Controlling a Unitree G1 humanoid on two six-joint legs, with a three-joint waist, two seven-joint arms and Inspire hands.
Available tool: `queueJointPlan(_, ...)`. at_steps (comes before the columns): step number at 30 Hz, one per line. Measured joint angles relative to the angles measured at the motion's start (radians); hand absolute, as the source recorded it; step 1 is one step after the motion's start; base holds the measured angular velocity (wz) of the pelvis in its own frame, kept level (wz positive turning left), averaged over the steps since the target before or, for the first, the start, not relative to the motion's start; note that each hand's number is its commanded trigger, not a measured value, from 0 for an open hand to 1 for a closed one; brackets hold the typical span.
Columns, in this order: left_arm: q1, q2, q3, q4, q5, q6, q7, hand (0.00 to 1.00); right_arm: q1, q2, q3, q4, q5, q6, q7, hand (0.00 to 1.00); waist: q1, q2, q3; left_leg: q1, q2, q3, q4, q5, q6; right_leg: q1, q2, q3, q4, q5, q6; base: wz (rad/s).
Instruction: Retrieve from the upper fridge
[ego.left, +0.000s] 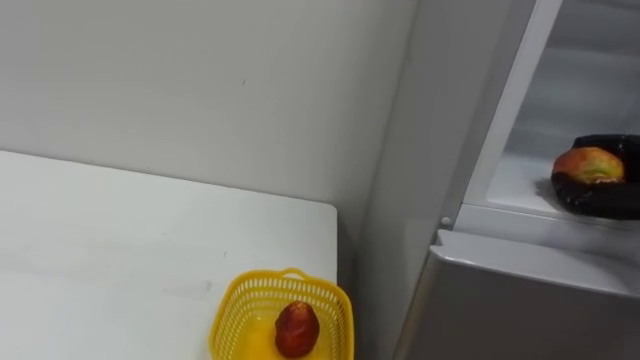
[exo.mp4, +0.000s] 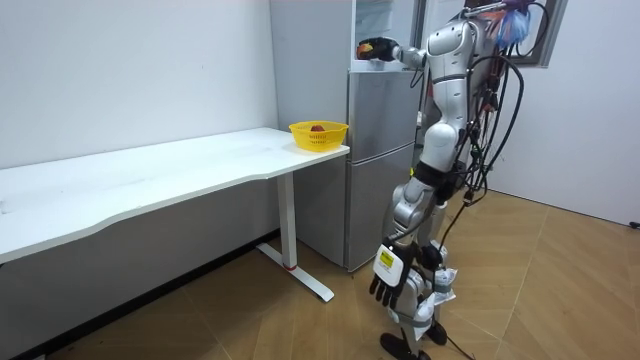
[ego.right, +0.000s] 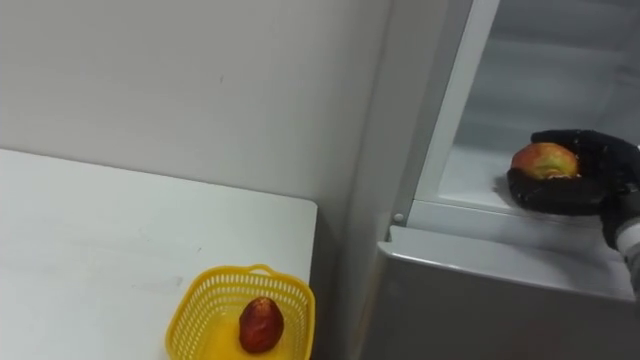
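An orange-red fruit (ego.right: 545, 160) sits in my right hand (ego.right: 592, 170) at the front edge of the open upper fridge compartment (ego.right: 560, 80). The black fingers curl round the fruit from below and from the right. The room view has that arm stretched up to the fridge top, hand (exo.mp4: 377, 48) at the opening. My left hand (exo.mp4: 397, 288) hangs low at my side, fingers relaxed and holding nothing. I stand right in front of the grey fridge (exo.mp4: 380, 150).
A yellow mesh basket (ego.right: 195, 305) stands on the white table's (ego.right: 90, 240) near right corner, next to the fridge, with one dark red fruit (ego.right: 261, 324) inside. The closed lower fridge door (ego.right: 480, 310) lies below my right hand.
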Motion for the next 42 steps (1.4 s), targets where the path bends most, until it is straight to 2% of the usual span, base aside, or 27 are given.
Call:
queueJointPlan(11, -0.018, 0.006, -0.001, 0.000, -0.001, -0.002, 0.023, 0.00, -0.005, 0.000, 0.020, -0.003, 0.005, 0.000, -0.050, 1.00, 0.001, -0.011, -0.0024, -0.003, 0.000, 0.000, 0.001, 0.000, 0.000, -0.008, -0.001, -0.001, 0.004, -0.002, -0.001, 0.00)
queueJointPlan(14, -0.029, 0.005, -0.003, 0.000, -0.001, -0.003, 0.034, 0.00, -0.011, 0.000, 0.049, -0.030, -0.003, 0.000, -0.072, 1.00, 0.003, -0.005, 0.0011, -0.001, 0.001, 0.003, 0.002, 0.000, 0.000, -0.008, 0.001, 0.010, 0.004, -0.002, -0.001, -0.05)
queueJointPlan(19, -0.050, 0.000, -0.002, -0.006, 0.000, -0.005, 0.049, 0.00, -0.006, 0.000, 0.068, -0.135, -0.025, 0.000, -0.109, 1.00, 0.006, 0.013, 0.0084, -0.001, 0.002, 0.004, 0.000, 0.000, 0.000, -0.010, 0.001, 0.011, 0.005, -0.002, -0.001, -0.02)
queueJointPlan(24, -0.058, -0.001, -0.002, -0.007, 0.000, -0.010, 0.059, 0.00, 0.014, 0.001, 0.068, -0.263, -0.108, 0.000, -0.148, 1.00, 0.001, 0.037, 0.0021, -0.003, 0.005, 0.006, 0.000, 0.000, -0.001, -0.013, 0.004, 0.012, 0.005, -0.001, -0.002, 0.00)
queueJointPlan(26, -0.061, -0.003, -0.004, 0.004, 0.000, -0.010, 0.082, 0.00, 0.047, 0.008, 0.066, -0.353, -0.147, 0.000, -0.201, 1.00, 0.000, 0.045, -0.0017, -0.001, 0.005, 0.009, 0.002, 0.000, -0.001, -0.009, 0.004, 0.010, 0.005, -0.001, -0.002, 0.00)
queueJointPlan(31, -0.067, -0.013, -0.003, 0.019, 0.000, -0.010, 0.095, 0.00, 0.113, 0.055, 0.063, -0.513, -0.224, -0.003, -0.247, 1.00, -0.007, 0.059, -0.0018, 0.010, 0.008, 0.027, -0.007, 0.000, -0.001, -0.007, 0.004, 0.017, 0.006, -0.001, -0.002, -0.06)
queueJointPlan(34, -0.073, -0.024, -0.004, 0.018, -0.006, -0.010, 0.095, 0.00, 0.140, 0.074, 0.056, -0.594, -0.310, -0.002, -0.278, 1.00, -0.010, 0.067, -0.0064, 0.014, 0.008, 0.034, -0.016, -0.001, -0.001, -0.007, 0.003, 0.023, 0.009, -0.001, -0.002, -0.06)
queueJointPlan(36, -0.071, -0.034, -0.015, 0.018, -0.013, -0.010, 0.095, 0.00, 0.169, 0.101, 0.034, -0.689, -0.365, -0.009, -0.305, 1.00, -0.012, 0.075, -0.0087, 0.018, 0.008, 0.034, -0.016, -0.001, -0.001, -0.005, 0.003, 0.025, 0.011, 0.000, -0.001, -0.02)
queueJointPlan(39, -0.073, -0.035, -0.022, 0.016, -0.021, -0.029, 0.096, 0.00, 0.170, 0.101, 0.024, -0.748, -0.390, -0.032, -0.338, 1.00, -0.017, 0.084, -0.0027, 0.030, 0.008, 0.032, -0.018, -0.001, -0.001, 0.006, 0.003, 0.026, 0.011, 0.000, -0.001, 0.00)
queueJointPlan(42, -0.073, -0.035, -0.022, 0.007, -0.020, -0.034, 0.096, 0.00, 0.205, 0.102, 0.011, -0.842, -0.400, -0.039, -0.377, 1.00, -0.018, 0.088, -0.0014, 0.030, 0.009, 0.036, -0.018, -0.001, -0.001, 0.006, 0.005, 0.035, 0.008, 0.000, -0.001, -0.03)
